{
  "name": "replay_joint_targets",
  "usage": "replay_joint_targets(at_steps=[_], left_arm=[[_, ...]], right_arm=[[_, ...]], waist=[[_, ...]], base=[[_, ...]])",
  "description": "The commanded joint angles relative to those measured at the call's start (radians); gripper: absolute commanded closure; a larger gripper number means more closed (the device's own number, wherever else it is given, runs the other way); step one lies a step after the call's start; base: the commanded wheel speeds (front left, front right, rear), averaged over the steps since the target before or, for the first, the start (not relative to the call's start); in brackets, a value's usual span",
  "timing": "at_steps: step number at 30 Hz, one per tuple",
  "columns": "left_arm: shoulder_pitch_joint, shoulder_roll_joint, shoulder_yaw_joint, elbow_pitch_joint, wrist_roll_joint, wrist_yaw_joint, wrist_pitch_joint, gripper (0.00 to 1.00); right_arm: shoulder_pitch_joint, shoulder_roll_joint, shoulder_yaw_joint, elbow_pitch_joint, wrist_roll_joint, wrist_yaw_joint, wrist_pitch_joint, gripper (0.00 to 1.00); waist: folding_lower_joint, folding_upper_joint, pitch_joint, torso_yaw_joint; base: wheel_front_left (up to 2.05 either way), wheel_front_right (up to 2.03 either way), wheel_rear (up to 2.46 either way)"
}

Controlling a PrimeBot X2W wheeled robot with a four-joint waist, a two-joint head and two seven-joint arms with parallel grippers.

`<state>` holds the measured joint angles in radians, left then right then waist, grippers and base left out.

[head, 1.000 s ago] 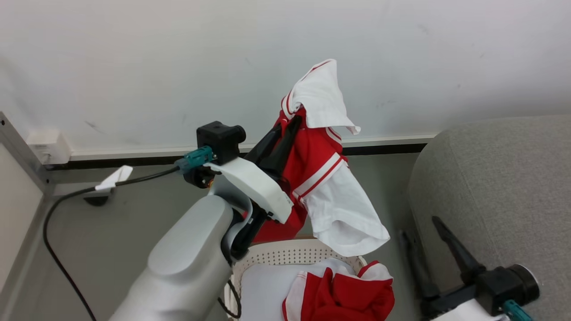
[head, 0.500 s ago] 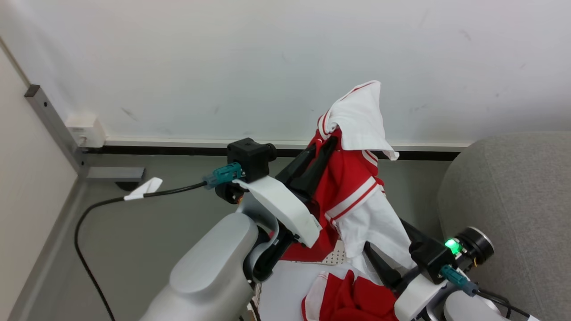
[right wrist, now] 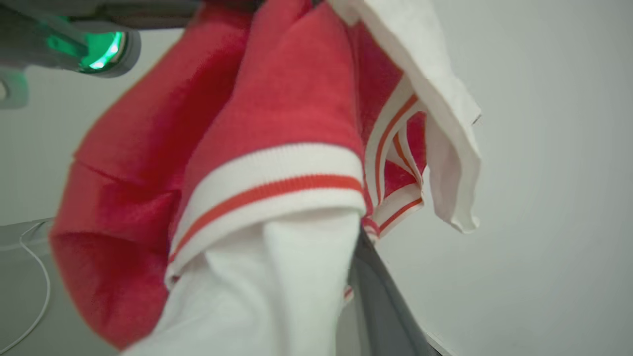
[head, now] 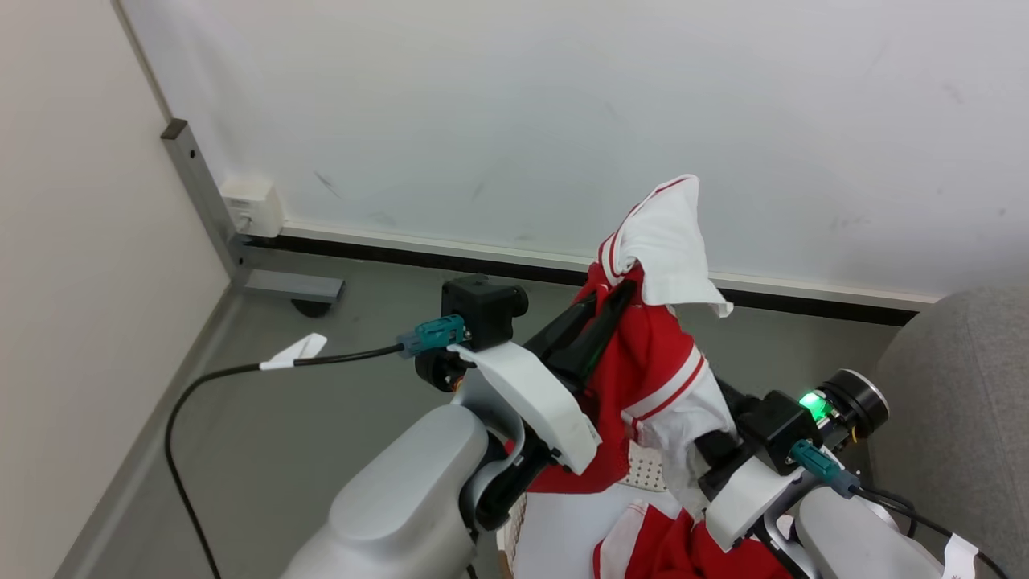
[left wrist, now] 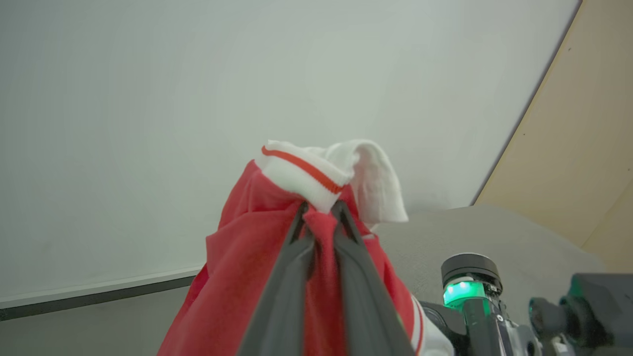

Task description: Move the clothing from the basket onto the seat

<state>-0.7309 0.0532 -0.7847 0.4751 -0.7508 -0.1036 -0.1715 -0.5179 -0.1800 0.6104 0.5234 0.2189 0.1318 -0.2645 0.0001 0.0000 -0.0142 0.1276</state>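
Note:
My left gripper (head: pixel 617 293) is shut on a red-and-white garment (head: pixel 655 362) and holds it up above the basket (head: pixel 645 474). In the left wrist view the left gripper (left wrist: pixel 321 207) pinches red fabric just under the striped white trim (left wrist: pixel 301 173). My right gripper (head: pixel 701 452) reaches into the hanging white part of that garment. The fabric (right wrist: pixel 277 198) drapes over its fingers, one dark finger (right wrist: pixel 378 291) shows, and the jaw gap is hidden. A second red-and-white garment (head: pixel 667 551) lies in the basket on the white liner pad (head: pixel 555 523). The grey seat (head: pixel 965 402) stands at the right.
A white wall (head: pixel 563 121) with a dark skirting strip runs behind the basket. A beige panel (head: pixel 72 241) and a grey metal post (head: pixel 197 185) close off the left. A black cable (head: pixel 241 370) trails over the grey floor (head: pixel 321 418) from my left wrist.
The head camera has swung, shifting the whole picture. My right gripper rose from the lower right into the hanging white part of the garment. The left gripper still holds the garment up.

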Motion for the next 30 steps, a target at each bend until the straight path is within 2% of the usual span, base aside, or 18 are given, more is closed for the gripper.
replay_joint_targets(at_steps=[1, 7, 15, 16, 17, 18, 25, 30], left_arm=[[-0.002, 0.0, 0.0, 0.002, -0.007, 0.001, -0.01, 1.0], [-0.009, 0.0, -0.005, 0.027, -0.013, 0.004, -0.019, 1.0], [0.005, 0.015, -0.004, 0.052, -0.013, 0.007, -0.032, 1.0], [0.008, 0.015, -0.004, 0.052, -0.015, 0.007, -0.033, 0.88], [0.012, 0.015, -0.005, 0.05, -0.017, 0.004, -0.035, 0.29], [0.016, 0.017, -0.007, 0.049, -0.017, 0.002, -0.036, 0.0], [0.048, 0.043, -0.007, 0.019, -0.014, -0.001, -0.06, 0.0], [0.076, 0.07, 0.005, -0.014, 0.008, 0.001, -0.079, 0.0]], right_arm=[[-0.006, 0.0, -0.002, 0.0, 0.004, -0.002, 0.0, 1.0], [0.018, 0.005, -0.029, -0.022, 0.026, -0.002, 0.0, 1.0], [0.066, 0.012, -0.102, -0.093, 0.085, -0.002, 0.0, 1.0], [0.075, 0.011, -0.115, -0.102, 0.092, -0.002, 0.0, 1.0], [0.083, 0.011, -0.128, -0.113, 0.101, -0.002, 0.0, 1.0], [0.09, 0.012, -0.143, -0.127, 0.109, -0.002, 0.0, 1.0], [0.143, -0.003, -0.266, -0.21, 0.15, -0.002, 0.0, 1.0], [0.166, -0.003, -0.352, -0.261, 0.204, -0.002, 0.0, 1.0]], waist=[[-0.0001, 0.0, -0.001, 0.006], [-0.0001, 0.0, 0.0, 0.01], [-0.0001, 0.0, 0.003, -0.028], [-0.0001, 0.0, 0.003, -0.035], [-0.0001, 0.0, 0.003, -0.041], [-0.0001, 0.0, 0.003, -0.048], [-0.0001, 0.0, 0.009, -0.111], [-0.0001, 0.0, 0.02, -0.189]], base=[[0.0, 0.0, 0.0], [0.0, 0.0, 0.0], [0.0, 0.0, 0.0], [0.0, 0.0, 0.0], [0.0, 0.0, 0.0], [0.0, 0.0, 0.0], [0.0, 0.0, 0.0], [0.0, 0.0, 0.0]])
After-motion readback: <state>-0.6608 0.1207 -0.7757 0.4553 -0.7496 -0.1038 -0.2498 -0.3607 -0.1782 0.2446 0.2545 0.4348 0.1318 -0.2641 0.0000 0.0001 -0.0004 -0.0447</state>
